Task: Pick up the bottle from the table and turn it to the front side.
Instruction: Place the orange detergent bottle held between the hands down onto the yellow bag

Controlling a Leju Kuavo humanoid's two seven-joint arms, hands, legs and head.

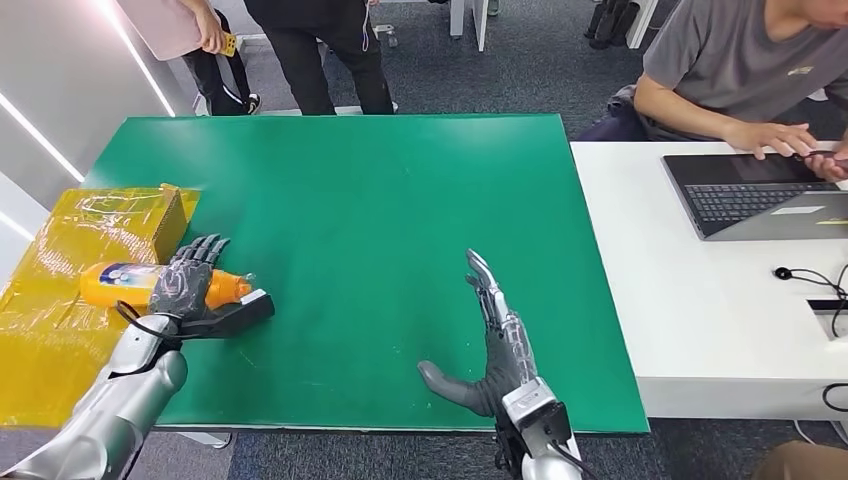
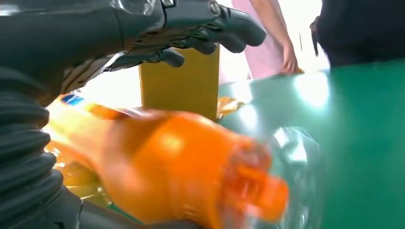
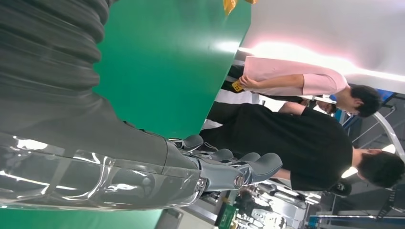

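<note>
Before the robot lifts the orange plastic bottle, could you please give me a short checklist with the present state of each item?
1. Left hand over the orange plastic bottle: ok, fingers across its top, thumb on the near side.
2. Firm grip: not ok; the left wrist view shows a gap under the fingers.
3. Bottle lying on its side, cap toward the green table: ok.
4. Yellow box close behind the bottle: not ok, tight clearance.
5. Right hand open, clear of the bottle: ok.

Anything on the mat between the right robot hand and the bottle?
No. In the head view, only bare green mat lies between the right robot hand and the orange bottle, which the left robot hand covers.
</note>
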